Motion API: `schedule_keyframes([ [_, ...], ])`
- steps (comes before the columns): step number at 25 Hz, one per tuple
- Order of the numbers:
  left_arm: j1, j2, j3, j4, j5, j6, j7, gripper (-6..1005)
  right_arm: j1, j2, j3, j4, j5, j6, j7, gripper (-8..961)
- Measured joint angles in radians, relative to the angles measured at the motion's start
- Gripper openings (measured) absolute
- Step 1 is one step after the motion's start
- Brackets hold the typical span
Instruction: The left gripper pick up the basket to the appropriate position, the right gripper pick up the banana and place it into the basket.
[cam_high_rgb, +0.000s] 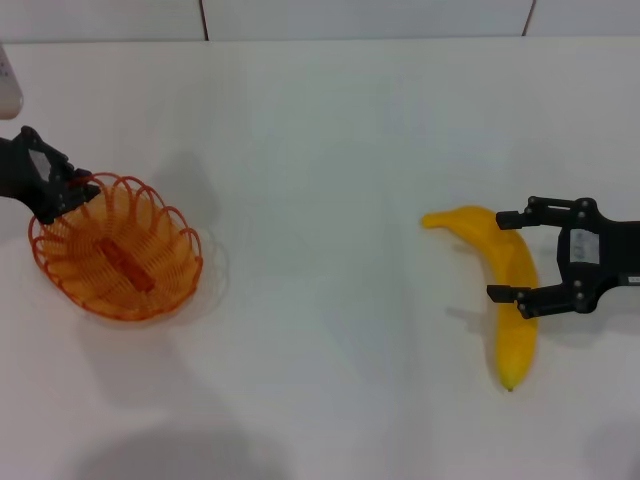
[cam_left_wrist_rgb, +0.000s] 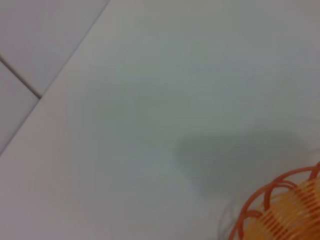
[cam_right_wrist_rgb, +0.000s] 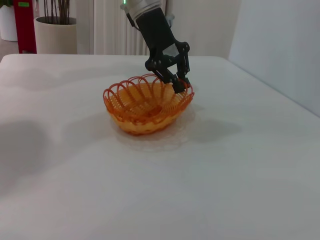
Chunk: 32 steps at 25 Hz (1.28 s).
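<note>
The orange wire basket (cam_high_rgb: 118, 250) sits at the left of the white table; I cannot tell whether it rests flat. My left gripper (cam_high_rgb: 75, 190) is at its far left rim, closing on the rim. The right wrist view shows this gripper at the basket (cam_right_wrist_rgb: 145, 105). The left wrist view shows only a piece of the basket's rim (cam_left_wrist_rgb: 280, 210). The yellow banana (cam_high_rgb: 500, 280) lies on the table at the right. My right gripper (cam_high_rgb: 508, 257) is open, with both fingers above the banana.
The white table (cam_high_rgb: 320, 150) stretches between basket and banana. A white object (cam_high_rgb: 8, 85) stands at the far left edge. Beyond the table, the right wrist view shows a plant pot (cam_right_wrist_rgb: 55, 35) and a red object (cam_right_wrist_rgb: 26, 25).
</note>
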<state>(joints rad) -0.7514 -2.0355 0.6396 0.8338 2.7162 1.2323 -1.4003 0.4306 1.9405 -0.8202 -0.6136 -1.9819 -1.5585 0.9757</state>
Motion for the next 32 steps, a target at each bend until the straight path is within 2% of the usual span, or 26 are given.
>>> schedule_keyframes([
  [5,0.000,0.001,0.007,-0.001,-0.002,0.003,0.008,130,-0.002,0.000,0.001,0.000,0.000,0.000,0.000,890],
  [15,0.011,0.000,0.037,0.020,-0.031,0.035,0.007,116,-0.004,0.000,0.001,0.000,0.000,0.000,0.000,890],
  [22,0.051,0.000,0.035,0.123,-0.101,0.136,-0.002,114,-0.005,-0.001,0.001,0.002,0.000,0.000,0.000,891],
  [32,0.094,0.001,0.027,0.192,-0.181,0.208,-0.057,73,-0.006,-0.007,0.008,0.015,0.000,0.000,0.000,890],
])
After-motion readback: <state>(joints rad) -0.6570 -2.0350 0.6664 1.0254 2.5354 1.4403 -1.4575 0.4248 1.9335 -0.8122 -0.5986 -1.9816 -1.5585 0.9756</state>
